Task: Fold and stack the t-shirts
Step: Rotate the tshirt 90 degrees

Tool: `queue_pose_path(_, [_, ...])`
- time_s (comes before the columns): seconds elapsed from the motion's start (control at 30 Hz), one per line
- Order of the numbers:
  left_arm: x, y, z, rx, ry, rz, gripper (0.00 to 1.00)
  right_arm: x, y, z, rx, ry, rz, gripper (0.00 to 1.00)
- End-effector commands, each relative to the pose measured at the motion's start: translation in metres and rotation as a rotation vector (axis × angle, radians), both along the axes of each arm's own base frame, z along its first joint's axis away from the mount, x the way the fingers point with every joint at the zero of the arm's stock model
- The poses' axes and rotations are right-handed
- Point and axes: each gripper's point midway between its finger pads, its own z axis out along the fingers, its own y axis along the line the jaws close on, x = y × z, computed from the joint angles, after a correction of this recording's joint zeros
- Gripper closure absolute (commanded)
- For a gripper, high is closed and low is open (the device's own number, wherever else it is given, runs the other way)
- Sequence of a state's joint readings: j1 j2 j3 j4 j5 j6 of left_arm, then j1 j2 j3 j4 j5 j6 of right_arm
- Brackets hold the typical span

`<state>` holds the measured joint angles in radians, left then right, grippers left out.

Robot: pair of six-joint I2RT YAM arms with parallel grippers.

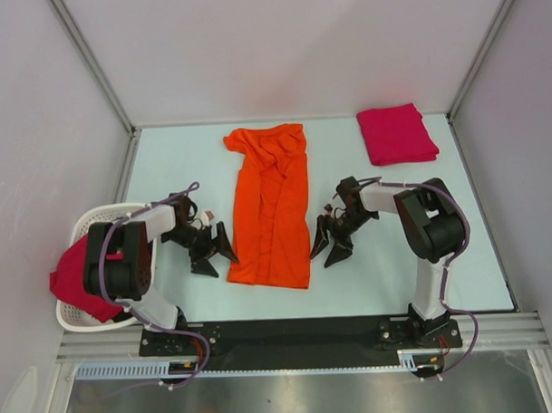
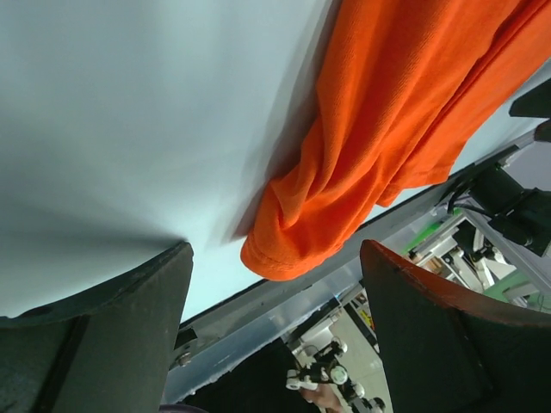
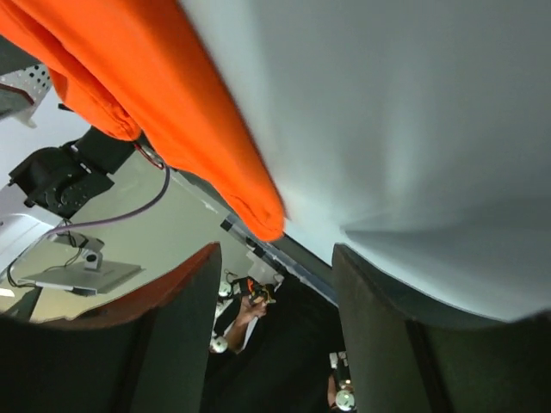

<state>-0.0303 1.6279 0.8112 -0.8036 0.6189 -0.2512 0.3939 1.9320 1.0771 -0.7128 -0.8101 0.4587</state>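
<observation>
Nearest me on the left, a white slatted basket (image 1: 84, 222) sits by the left arm (image 1: 124, 257), with a crimson-pink t-shirt (image 1: 75, 281) draped over its left rim, apparently waiting its turn. A little farther in, the left jaws and right jaws hang low over the worktop (image 1: 166, 165), one just outside each near corner of the orange t-shirt (image 1: 272, 211). Both pairs are spread wide with nothing between them. The wrist cameras show the hem corners lying just beyond the tips, untouched. That symmetric placement reads to me as a setup for pinching both corners at once and carrying the hem away from me to halve the shirt's length. The shirt lies as a long narrow strip in the middle of the worktop, sides already turned in, fairly flat near me but bunched and wrinkled at its far end. At the far right corner rests a folded crimson-pink t-shirt (image 1: 397, 134), well apart, probably the start of the stack.
</observation>
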Motion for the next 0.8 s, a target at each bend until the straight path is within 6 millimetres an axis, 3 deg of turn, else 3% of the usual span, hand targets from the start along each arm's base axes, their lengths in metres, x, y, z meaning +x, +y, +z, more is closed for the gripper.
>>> queue_pose_path(0.0, [-0.009,-0.009,-0.008,-0.035,0.021,-0.064,0.14,-0.006,0.027,0.001,0.065,0.064,0.055,0.4])
queue_pose_path(0.17, [-0.013,-0.025,-0.016,-0.045,0.058,-0.114,0.14,-0.018,0.052,-0.004,0.075,0.109,0.134,0.41])
queue_pose_path(0.3, [-0.015,-0.029,-0.023,-0.028,0.068,-0.131,0.22,-0.027,0.053,-0.012,0.06,0.157,0.169,0.46])
queue_pose_path(0.43, [-0.019,-0.027,-0.027,-0.018,0.079,-0.134,0.5,-0.035,0.049,-0.013,0.062,0.179,0.182,0.56])
queue_pose_path(0.47, [-0.019,-0.026,-0.027,-0.009,0.082,-0.136,0.69,-0.036,0.048,-0.012,0.064,0.183,0.186,0.66])
queue_pose_path(0.5, [-0.019,-0.023,-0.027,0.005,0.075,-0.139,0.79,-0.038,0.046,-0.011,0.058,0.191,0.189,0.73])
queue_pose_path(0.53, [-0.019,-0.022,-0.028,0.012,0.075,-0.139,0.98,-0.038,0.045,-0.011,0.055,0.184,0.196,0.79])
queue_pose_path(0.57, [-0.021,-0.021,-0.027,0.02,0.082,-0.139,1.0,-0.039,0.045,-0.01,0.059,0.187,0.198,0.95])
queue_pose_path(0.6, [-0.021,-0.021,-0.027,0.017,0.084,-0.137,1.0,-0.04,0.044,-0.009,0.055,0.192,0.201,1.0])
queue_pose_path(0.77, [-0.033,-0.022,-0.029,0.006,0.144,-0.148,1.0,-0.041,0.042,-0.006,0.047,0.183,0.228,1.0])
